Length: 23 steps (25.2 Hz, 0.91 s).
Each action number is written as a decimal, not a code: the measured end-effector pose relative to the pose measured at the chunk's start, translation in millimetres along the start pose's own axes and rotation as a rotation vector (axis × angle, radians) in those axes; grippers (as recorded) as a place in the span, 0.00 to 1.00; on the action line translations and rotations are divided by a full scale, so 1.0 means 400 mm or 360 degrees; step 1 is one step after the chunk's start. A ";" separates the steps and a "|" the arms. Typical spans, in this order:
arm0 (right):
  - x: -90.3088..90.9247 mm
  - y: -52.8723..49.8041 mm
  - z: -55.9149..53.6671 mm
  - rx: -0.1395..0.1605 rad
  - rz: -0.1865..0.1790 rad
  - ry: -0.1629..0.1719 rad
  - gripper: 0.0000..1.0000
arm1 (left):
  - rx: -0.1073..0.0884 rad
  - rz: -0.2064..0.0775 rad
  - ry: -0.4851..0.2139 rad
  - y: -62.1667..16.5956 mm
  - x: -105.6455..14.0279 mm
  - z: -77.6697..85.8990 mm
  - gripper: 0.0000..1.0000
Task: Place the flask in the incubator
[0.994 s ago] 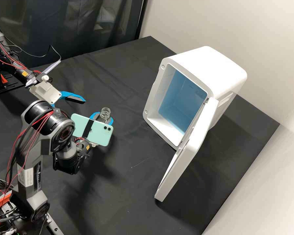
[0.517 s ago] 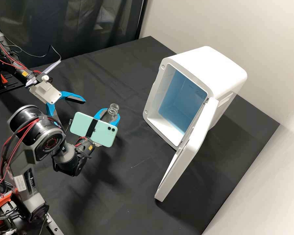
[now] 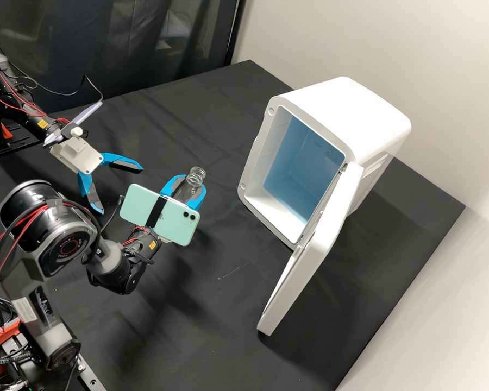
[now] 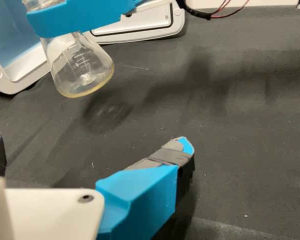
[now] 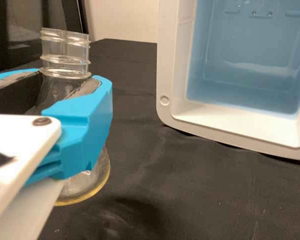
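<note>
While the right hand (image 3: 186,191), clamped on the flask (image 3: 195,176) neck, has carried it closer to the open incubator (image 3: 358,119), the left hand (image 4: 87,147) hangs with fingers apart behind. Insertion looks next.

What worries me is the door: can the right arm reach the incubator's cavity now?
Probably yes: the door stands open, and bare bench lies between the right gripper, holding the flask, and the incubator.
</note>
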 end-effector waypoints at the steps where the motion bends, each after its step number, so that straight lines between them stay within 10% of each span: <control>1: 0.002 0.002 -0.001 -0.0002 0.0004 0.0004 0.00 | 0.0002 -0.0001 0.0000 0.000 0.000 0.000 1.00; 23: 0.098 0.032 -0.007 0.0035 0.0119 0.0034 0.00 | 0.0006 -0.0003 -0.0001 -0.001 0.001 0.000 1.00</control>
